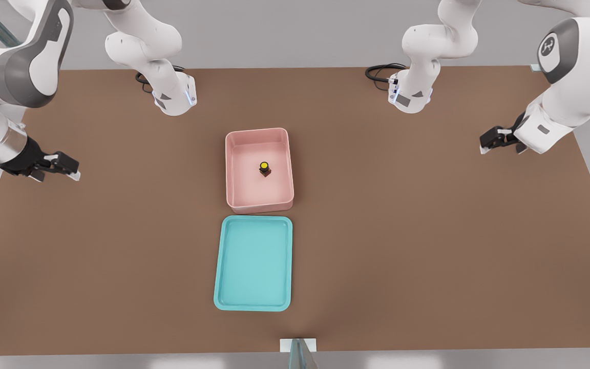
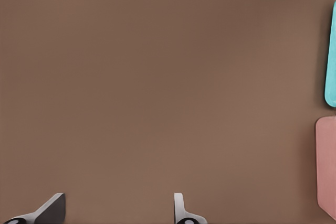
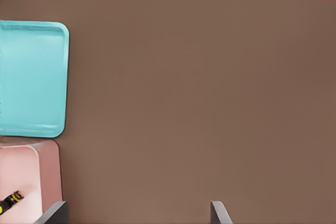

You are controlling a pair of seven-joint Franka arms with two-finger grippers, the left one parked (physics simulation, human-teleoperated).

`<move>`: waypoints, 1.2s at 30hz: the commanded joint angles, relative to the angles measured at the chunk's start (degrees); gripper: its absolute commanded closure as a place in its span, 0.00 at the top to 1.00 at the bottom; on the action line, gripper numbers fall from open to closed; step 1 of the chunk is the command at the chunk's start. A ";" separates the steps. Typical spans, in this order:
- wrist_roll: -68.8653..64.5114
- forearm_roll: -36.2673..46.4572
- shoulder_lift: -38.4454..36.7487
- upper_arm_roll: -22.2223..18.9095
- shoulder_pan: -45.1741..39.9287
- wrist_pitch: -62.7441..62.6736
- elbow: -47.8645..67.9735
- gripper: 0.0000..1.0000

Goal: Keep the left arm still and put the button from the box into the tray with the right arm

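The button (image 1: 265, 168) has a yellow cap on a dark base and stands upright inside the pink box (image 1: 233, 154), near its middle. The teal tray (image 1: 254, 264) lies just in front of the box, almost touching it, with nothing in it. My gripper (image 1: 489, 141) hovers far off toward the front view's left, above the bare table, well apart from both containers. It is open and holds nothing. In the right wrist view the open gripper (image 3: 136, 219) shows only its fingertips (image 3: 52, 214), with the tray (image 3: 31, 77), a box corner (image 3: 50, 171) and the button (image 3: 10, 202) at the frame's edge.
The brown table (image 1: 402, 230) stretches bare between my gripper and the containers. Two arm bases (image 1: 410, 95) stand at the table's back edge. A small white and glass fixture (image 1: 298, 348) sits at the middle of the front edge.
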 commanded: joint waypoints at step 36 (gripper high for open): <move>70.49 -20.41 11.61 25.07 29.60 69.66 -50.16 1.00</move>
